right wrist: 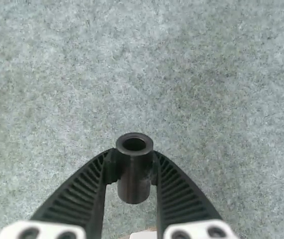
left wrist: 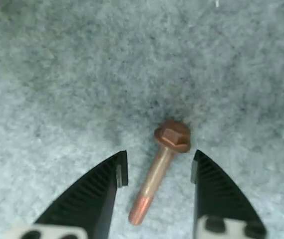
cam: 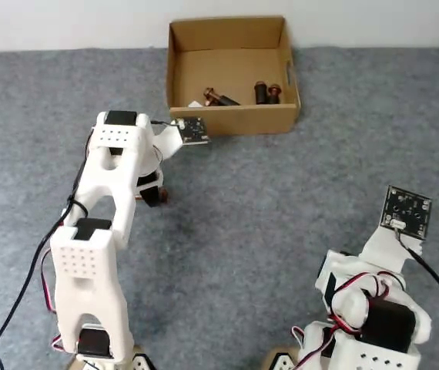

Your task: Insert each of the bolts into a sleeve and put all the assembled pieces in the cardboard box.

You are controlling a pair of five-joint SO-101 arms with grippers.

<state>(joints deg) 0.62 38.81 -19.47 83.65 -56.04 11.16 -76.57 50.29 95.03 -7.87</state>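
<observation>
Clamped between the ribbed fingers of the right claw (right wrist: 133,162), a short black sleeve (right wrist: 134,184) is held with its open bore turned to the camera. A copper-coloured bolt (left wrist: 155,178) with a flanged hex head is seen lying on the grey tabletop (left wrist: 132,59) between the spread fingers of the left claw (left wrist: 159,162), touched by neither.

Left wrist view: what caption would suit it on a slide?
Open left gripper, one finger on either side of a copper-coloured bolt lying on the grey carpet.
</observation>
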